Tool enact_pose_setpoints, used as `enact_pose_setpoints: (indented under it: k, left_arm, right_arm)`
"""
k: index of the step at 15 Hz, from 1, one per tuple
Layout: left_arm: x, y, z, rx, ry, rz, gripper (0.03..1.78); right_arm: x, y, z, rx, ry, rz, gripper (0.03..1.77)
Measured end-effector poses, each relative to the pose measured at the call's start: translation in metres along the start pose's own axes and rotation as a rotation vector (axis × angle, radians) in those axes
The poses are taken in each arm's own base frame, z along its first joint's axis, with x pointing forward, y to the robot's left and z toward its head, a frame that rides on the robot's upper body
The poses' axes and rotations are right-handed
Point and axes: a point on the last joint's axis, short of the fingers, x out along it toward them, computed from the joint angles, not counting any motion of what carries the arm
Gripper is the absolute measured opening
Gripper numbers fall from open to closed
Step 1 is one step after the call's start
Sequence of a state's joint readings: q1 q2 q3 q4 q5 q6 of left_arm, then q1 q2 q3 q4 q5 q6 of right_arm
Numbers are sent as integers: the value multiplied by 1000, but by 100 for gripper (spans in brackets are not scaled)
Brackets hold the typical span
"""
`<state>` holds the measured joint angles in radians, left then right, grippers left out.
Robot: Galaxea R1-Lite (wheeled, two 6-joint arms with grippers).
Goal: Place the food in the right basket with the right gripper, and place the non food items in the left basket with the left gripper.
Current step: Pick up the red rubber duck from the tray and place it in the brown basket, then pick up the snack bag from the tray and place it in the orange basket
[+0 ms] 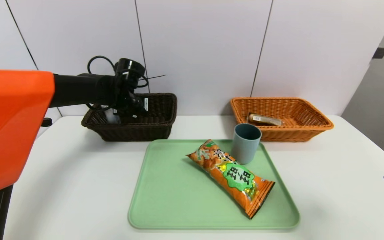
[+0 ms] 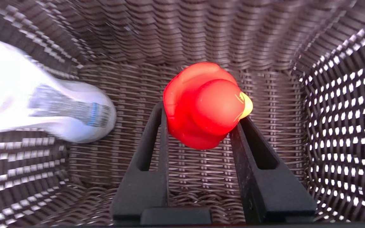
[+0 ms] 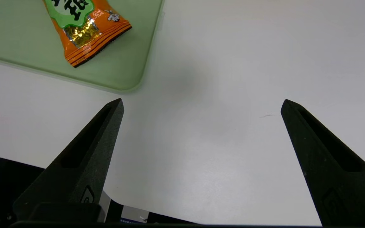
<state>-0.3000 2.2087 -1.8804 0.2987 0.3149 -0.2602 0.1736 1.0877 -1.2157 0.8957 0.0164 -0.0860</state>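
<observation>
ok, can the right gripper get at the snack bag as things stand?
Probably yes. The right gripper hangs open over bare table just off the tray's corner, and the snack bag lies flat on the tray with nothing on top; the cup stands by its far end only.

Head view: high, facing forward-down over the whole desk [image 1: 78,186].
Left wrist view: close inside the left basket [image 2: 344,110].
Right wrist view: low over the desk's right edge, sharing the tray [image 3: 122,79] corner.

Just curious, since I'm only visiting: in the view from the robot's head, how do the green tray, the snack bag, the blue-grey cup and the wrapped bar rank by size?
Largest to smallest, as they look:
1. green tray
2. snack bag
3. blue-grey cup
4. wrapped bar, which lies farther back in the orange basket, so it may look smaller than it is.
</observation>
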Motion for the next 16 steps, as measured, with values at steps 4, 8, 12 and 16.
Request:
enact_pose_setpoints:
  k: [4,8,12,16]
  left_arm:
    - [10,1,-6,2,22,12,66]
    - [8,2,-1,-3,10,9,108]
    - [-5,3,7,-14,-15,2,133]
    - [-45,7,22,-30,-43,-20,148]
  right_arm:
    - [0,0,0,1,0,0,171]
    - [0,0,0,1,-2,0,171]
    - [-1,0,0,1,-4,-1,171]
    - [-4,0,-1,2,-14,1,171]
